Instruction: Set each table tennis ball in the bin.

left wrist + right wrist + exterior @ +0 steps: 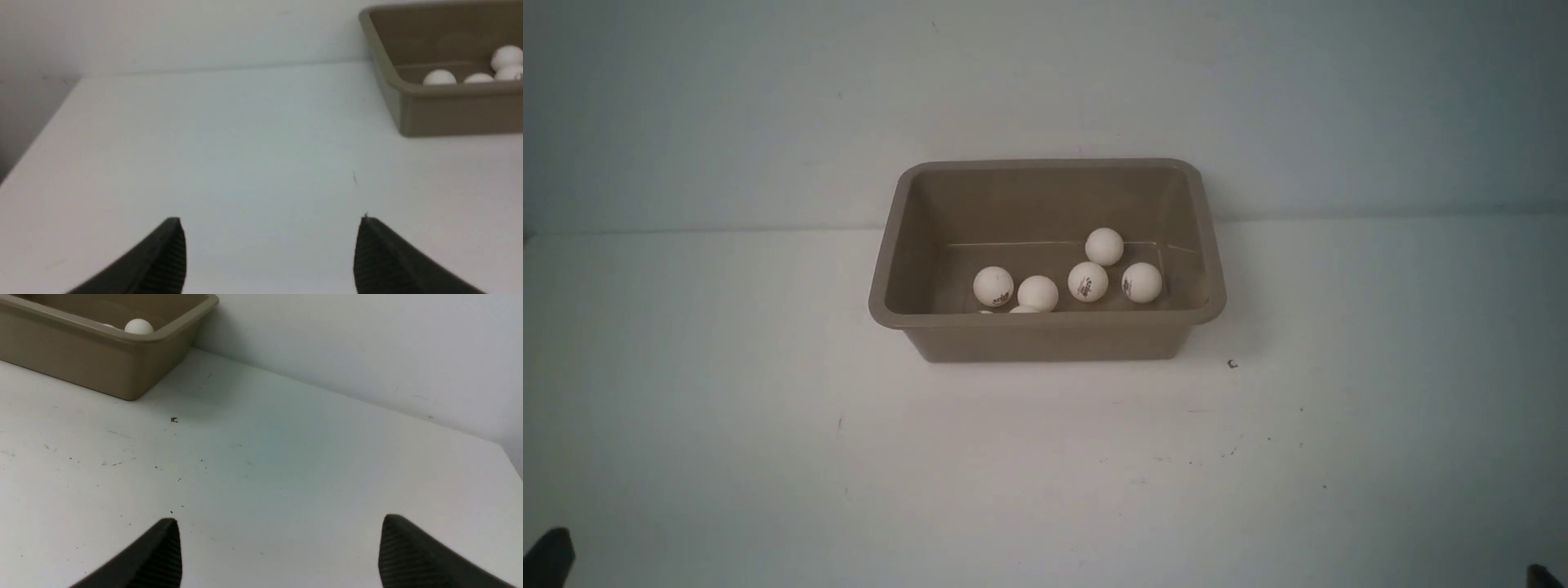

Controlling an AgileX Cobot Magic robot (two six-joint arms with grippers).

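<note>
The taupe bin (1045, 331) stands at the middle of the white table, near the back wall. Several white table tennis balls (1088, 281) lie on its floor, some with a dark logo; two more peek over the near wall. The bin (445, 112) with balls (439, 76) also shows in the left wrist view, and the bin (81, 363) with one ball (139, 326) in the right wrist view. My left gripper (269, 222) is open over bare table, far from the bin. My right gripper (280, 520) is open too, with nothing between its fingers.
The white table (768, 408) runs to a pale wall behind the bin. A tiny dark speck (1232, 364) lies right of the bin. Only dark tips of my arms show at the front view's lower corners, left (547, 559) and right (1543, 576).
</note>
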